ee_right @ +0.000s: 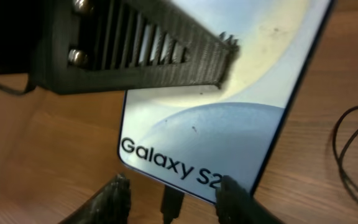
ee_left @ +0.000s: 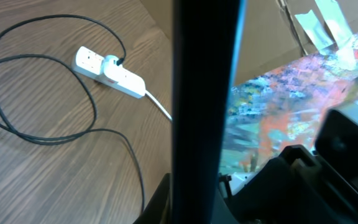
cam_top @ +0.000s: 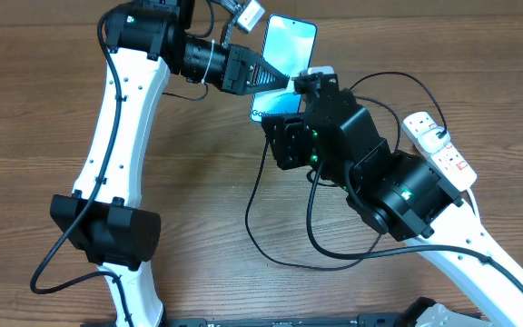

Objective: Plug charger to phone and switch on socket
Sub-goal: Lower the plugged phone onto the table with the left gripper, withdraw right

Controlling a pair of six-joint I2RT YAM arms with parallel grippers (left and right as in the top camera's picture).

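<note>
Left gripper (cam_top: 284, 84) clamping 1 phone (cam_top: 291, 41)

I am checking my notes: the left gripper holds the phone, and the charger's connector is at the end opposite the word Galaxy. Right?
Wrong end: the right wrist view shows the connector at the Galaxy end of the phone. The left gripper does hold the phone.

The phone (cam_top: 289, 45), blue screen lit, is tilted with its "Galaxy" end lowest, the charger's (cam_top: 248, 216) small black tip (ee_right: 171, 202) right at that edge, its thin cable looping over the table (cam_top: 25, 109) to the white, red-switched socket (cam_top: 443, 150) on the right.
</note>
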